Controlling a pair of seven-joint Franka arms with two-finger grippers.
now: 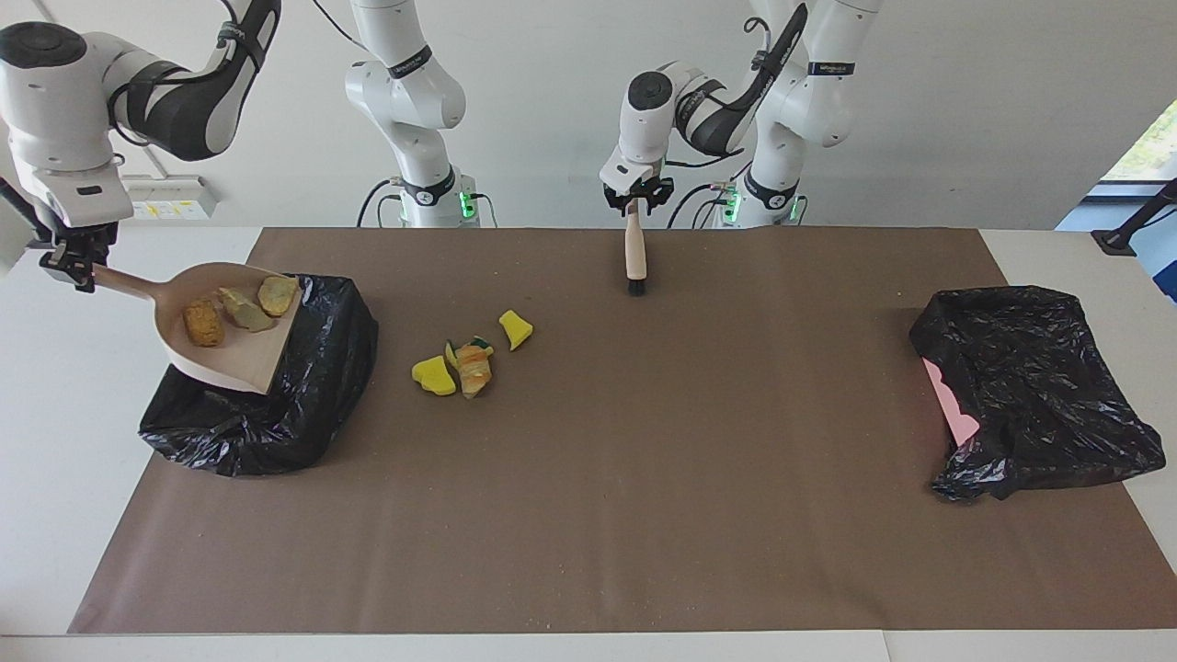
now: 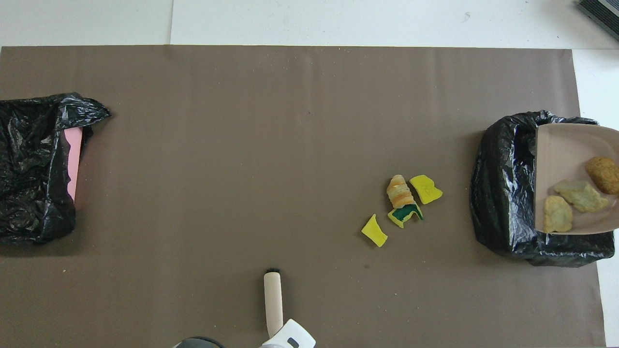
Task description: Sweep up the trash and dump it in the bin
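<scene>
Trash [image 1: 241, 308] sits split in two lots: three crusty lumps ride in the dustpan [image 1: 230, 354] that our right gripper [image 1: 66, 267] holds by the handle, fingers clenched on it, over the black-bagged bin [image 1: 303, 395] at the right arm's end of the worktop [image 1: 588, 515]; the four scraps [image 1: 464, 360], yellow sponge bits and a striped roll, lie on the brown mat beside that bin. Our left gripper [image 1: 634, 204] hangs over the mat's robot-side edge with the brush [image 1: 634, 262] below it; we cannot tell whether its fingers grip the handle. We judge the risks plain: a pan tipped with its lip off the bag's mouth would spill lumps onto the mat, and a loosened brush could drop.
</scene>
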